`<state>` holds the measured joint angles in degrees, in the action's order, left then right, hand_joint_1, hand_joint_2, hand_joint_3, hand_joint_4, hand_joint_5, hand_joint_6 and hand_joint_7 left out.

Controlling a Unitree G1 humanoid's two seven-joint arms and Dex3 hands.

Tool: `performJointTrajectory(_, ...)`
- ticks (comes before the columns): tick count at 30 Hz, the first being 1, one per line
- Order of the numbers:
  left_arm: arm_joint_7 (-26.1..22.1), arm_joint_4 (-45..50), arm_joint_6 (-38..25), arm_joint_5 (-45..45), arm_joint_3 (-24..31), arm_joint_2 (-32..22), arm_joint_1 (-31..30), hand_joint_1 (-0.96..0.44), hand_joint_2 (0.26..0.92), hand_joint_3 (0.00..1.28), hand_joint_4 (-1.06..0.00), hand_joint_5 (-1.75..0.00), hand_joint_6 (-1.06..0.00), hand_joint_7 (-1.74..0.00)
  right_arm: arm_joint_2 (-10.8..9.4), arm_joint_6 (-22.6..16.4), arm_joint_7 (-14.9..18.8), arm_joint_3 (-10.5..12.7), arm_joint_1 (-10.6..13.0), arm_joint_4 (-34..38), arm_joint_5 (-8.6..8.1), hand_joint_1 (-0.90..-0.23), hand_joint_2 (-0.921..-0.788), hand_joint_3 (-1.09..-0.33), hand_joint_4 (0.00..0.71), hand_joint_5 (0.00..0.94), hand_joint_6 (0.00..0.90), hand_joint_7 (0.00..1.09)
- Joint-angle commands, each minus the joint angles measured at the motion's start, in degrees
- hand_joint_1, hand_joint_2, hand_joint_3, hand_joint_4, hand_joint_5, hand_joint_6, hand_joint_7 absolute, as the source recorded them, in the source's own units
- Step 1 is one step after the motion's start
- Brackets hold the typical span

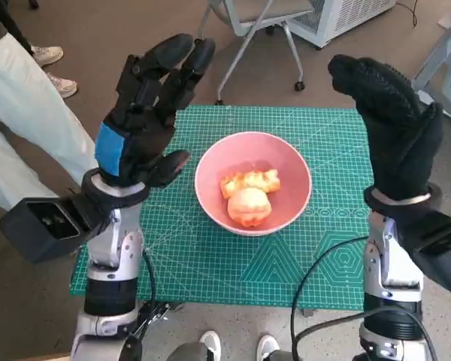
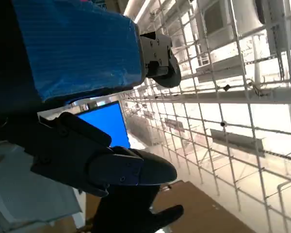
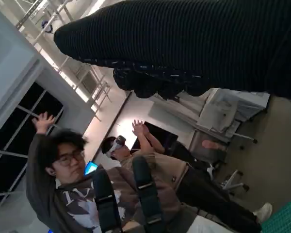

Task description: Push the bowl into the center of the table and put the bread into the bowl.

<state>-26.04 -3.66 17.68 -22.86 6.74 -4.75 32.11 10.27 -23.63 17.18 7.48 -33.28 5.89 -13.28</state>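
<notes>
Fingers of my left hand were spread and both hands were empty, raised beside the pink round bowl mid-frame; golden bread inside, task seemingly done.

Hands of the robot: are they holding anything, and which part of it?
Nothing is held. The left hand and the right hand are raised above the table, the left with fingers apart, and the bread lies in the pink bowl.
</notes>
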Motion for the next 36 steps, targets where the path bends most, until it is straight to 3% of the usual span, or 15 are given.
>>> performJointTrajectory(1,-0.02,0.97,-0.32,-0.92,-0.28,0.59,-0.43,-0.68,0.921,0.26,-0.2,-0.07,-0.01,-0.65,0.54,0.91,0.41,-0.01,0.28,0.33,-0.13,-0.715,-0.921,-0.738,0.203,0.004,0.122,0.43)
performJointTrajectory(22,-0.77,-1.67,1.33,-0.15,-0.24,1.25,-0.82,-0.58,0.921,0.22,-0.23,-0.06,0.0,-0.66,-0.17,-0.75,0.38,-0.24,1.23,1.47,0.05,-0.727,-0.921,-0.735,0.193,0.0,0.12,0.44)
performJointTrajectory(36,-0.63,-0.8,1.2,1.03,-0.77,0.55,-1.93,-0.57,0.921,0.22,-0.23,-0.05,0.0,-0.68,-1.07,-4.65,-0.23,-1.32,2.85,2.86,1.9,-0.72,-0.921,-0.755,0.178,0.0,0.074,0.48)
